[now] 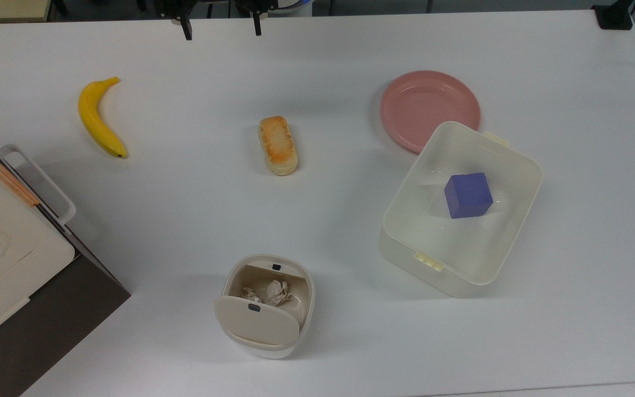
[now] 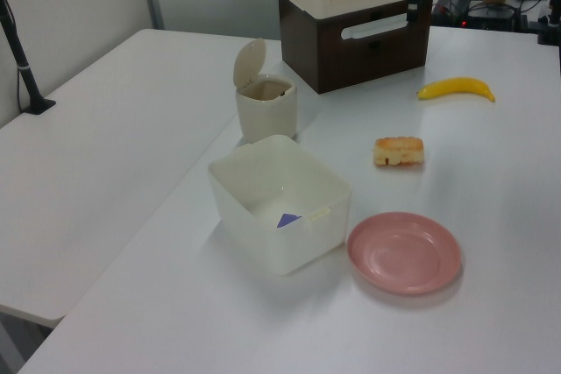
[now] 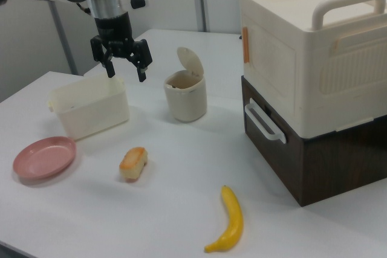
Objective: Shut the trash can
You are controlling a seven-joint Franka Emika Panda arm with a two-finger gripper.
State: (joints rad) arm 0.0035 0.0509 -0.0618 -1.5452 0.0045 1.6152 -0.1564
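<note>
**Trash can open near the table's front edge, gripper high at the far edge**

In the top view, the white table (image 1: 185, 220) carries everything. Nearest the table's bottom edge stands the trash can (image 1: 267, 305), roughly mid-width, its beige lid (image 1: 256, 320) hinged up and tipped open, with crumpled paper (image 1: 273, 291) inside. At the table's lower left corner sits a cream appliance on a dark brown base (image 1: 14, 275), its handle pointing toward the table's middle. Toward the right edge is the translucent container (image 1: 461, 259), open-topped, holding a blue cube (image 1: 467, 195). Just beyond it, and partly hidden behind the container's far corner, lies the pink plate (image 1: 422, 105). A piece of browned bread (image 1: 277, 144) lies near the table's centre, well apart from the yellow banana (image 1: 97, 118) toward the left edge.

At the table's far edge hangs the gripper (image 1: 221, 25), its two dark fingers spread wide with nothing between them. In the right view the gripper (image 3: 125, 67) hangs above the table, clear of the trash can (image 3: 185, 95).

Beyond the table, the left view shows a second white table (image 2: 96, 155) alongside and grey wall panels behind.
</note>
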